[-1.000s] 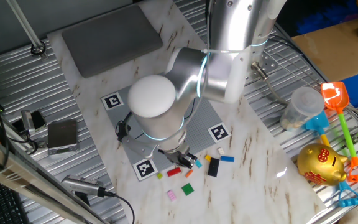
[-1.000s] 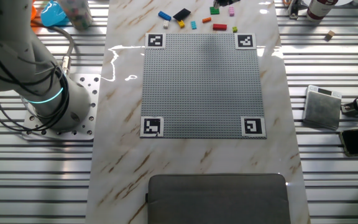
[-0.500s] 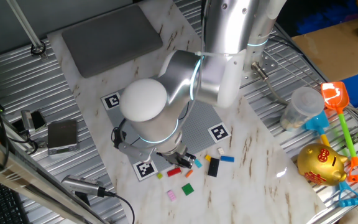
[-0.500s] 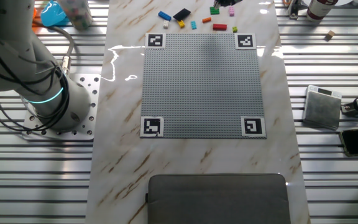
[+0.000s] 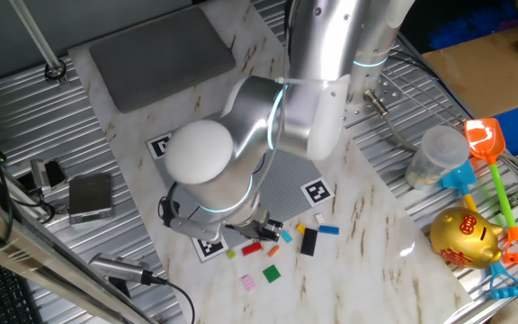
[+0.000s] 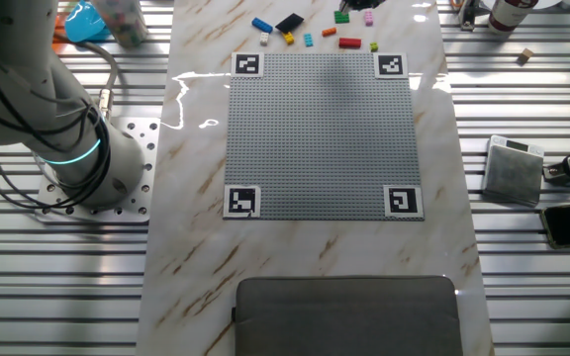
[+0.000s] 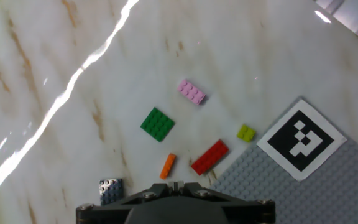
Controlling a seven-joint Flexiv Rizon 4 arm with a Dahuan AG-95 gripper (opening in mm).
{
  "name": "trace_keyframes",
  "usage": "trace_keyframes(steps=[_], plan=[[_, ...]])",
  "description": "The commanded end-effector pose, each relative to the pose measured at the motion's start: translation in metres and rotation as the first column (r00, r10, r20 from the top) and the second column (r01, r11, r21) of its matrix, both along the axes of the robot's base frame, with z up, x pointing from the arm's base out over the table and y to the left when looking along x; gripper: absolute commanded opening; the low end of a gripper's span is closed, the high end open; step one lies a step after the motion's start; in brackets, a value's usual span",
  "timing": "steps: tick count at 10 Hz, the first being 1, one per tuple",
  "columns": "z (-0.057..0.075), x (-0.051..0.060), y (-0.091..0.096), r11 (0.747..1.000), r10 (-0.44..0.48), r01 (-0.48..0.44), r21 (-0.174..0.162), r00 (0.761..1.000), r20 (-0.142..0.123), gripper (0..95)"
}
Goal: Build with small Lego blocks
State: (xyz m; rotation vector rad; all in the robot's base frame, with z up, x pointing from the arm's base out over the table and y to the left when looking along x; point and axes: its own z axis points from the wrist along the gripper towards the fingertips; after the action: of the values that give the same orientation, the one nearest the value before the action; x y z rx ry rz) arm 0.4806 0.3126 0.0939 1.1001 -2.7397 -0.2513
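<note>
Lego blocks lying loose on the white table (image 7: 278, 50), red block (image 7: 209, 157) and orange block (image 7: 168, 166) just above the gripper (image 7: 175, 185) at bottom middle, claw opening hidden, cannot tell

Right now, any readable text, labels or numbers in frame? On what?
Gold piggy bank: red character on its side, too blurred to read.
Grey studded plate: black-and-white square markers at the corners, patterns only, no letters or digits.
Lego blocks: no readable text.
</note>
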Motion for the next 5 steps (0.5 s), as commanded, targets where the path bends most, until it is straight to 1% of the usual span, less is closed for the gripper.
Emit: trace_keyframes(steps=[1,2,3,5], plan=[[-0.001,-0.004,0.004,0.999,0.032,-0.032,-0.009,0.999,-0.006,0.0],[-0.004,-0.011,0.008,0.999,0.037,-0.037,-0.008,0.999,-0.009,0.0],[-0.009,-0.023,0.009,0.998,0.055,-0.055,-0.015,0.998,-0.01,0.0],[-0.016,-0.045,0.011,0.997,0.058,-0.058,-0.045,0.998,-0.01,0.0]])
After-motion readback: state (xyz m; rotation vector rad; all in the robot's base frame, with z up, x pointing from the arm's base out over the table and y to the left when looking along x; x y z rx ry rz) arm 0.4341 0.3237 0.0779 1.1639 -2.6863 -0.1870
